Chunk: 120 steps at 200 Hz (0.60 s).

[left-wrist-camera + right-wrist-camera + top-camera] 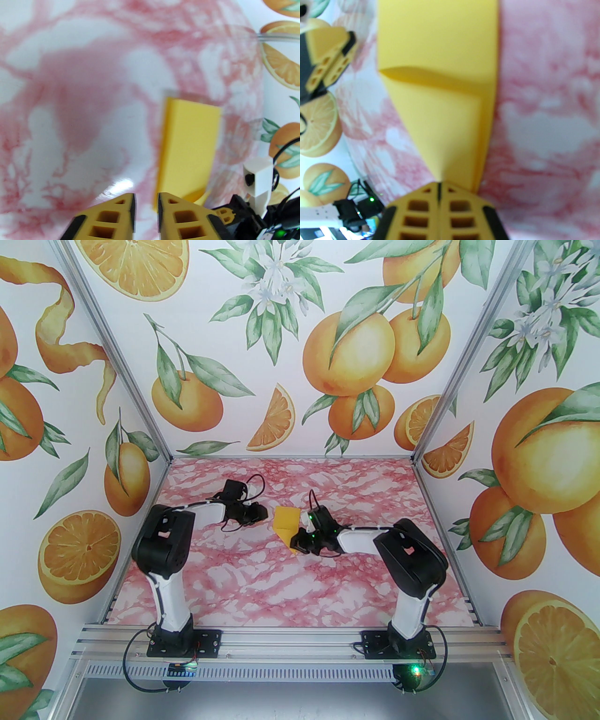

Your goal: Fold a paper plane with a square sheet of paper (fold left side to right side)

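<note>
From above, the yellow sheet of paper [286,521] lies partly folded on the pink marbled table [281,587], about midway between the two arms. It has a wider end toward the back wall and a tapering end toward the arms' bases. The left gripper [266,515] hangs just left of the paper's wider end. The right gripper [296,545] sits at the paper's tapered near end. Printed oranges, slices and leaves [349,357] cover the walls behind and to both sides of the paper.

In the left wrist view, the yellow fingers stand a narrow gap apart with nothing between them. The paper lies just beyond and right of their tips, as a long strip with one layer over another. Right of the paper's near end are the other arm's black gripper body and a white wrist part [256,178].

In the right wrist view, the two fingers are pressed together on the paper's pointed tip. A slanting flap lies over the sheet, its raised edge casting a shadow. The left gripper shows blurred, left of the paper's far part.
</note>
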Available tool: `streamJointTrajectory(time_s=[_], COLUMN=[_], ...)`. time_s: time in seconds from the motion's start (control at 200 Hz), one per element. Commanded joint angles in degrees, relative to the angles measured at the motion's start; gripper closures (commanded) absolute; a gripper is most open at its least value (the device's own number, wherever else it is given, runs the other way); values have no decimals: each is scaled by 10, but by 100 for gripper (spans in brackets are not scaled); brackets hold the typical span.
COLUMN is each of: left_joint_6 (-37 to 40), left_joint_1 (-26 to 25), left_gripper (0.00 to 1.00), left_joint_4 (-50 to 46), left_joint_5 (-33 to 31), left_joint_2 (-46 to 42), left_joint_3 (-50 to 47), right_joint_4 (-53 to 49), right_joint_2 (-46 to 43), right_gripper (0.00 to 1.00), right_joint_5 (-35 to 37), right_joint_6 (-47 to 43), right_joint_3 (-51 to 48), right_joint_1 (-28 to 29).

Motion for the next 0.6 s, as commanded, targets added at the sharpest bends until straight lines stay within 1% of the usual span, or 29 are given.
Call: streamJointTrajectory(time_s=[0.0,0.075,0.265,0.595], left_joint_6=[-26,-37,-70,-88], left_joint_1=[-12,-21,-41,-57], left_gripper=[65,63,62,60], left_joint_4=[25,41,83,104], left_joint_5=[3,3,6,7], left_joint_2=[-30,-30,-34,-24], left_joint_3=[-27,-42,-81,-96], right_joint_4=[-96,-116,-149,-155], right_joint_2=[-23,-14,26,67], right_gripper=[92,90,90,91], right_joint_5=[52,66,82,102], right_joint_6=[-58,-71,-99,-120], right_joint_3=[51,73,115,130], right_joint_1=[1,0,-6,-8])
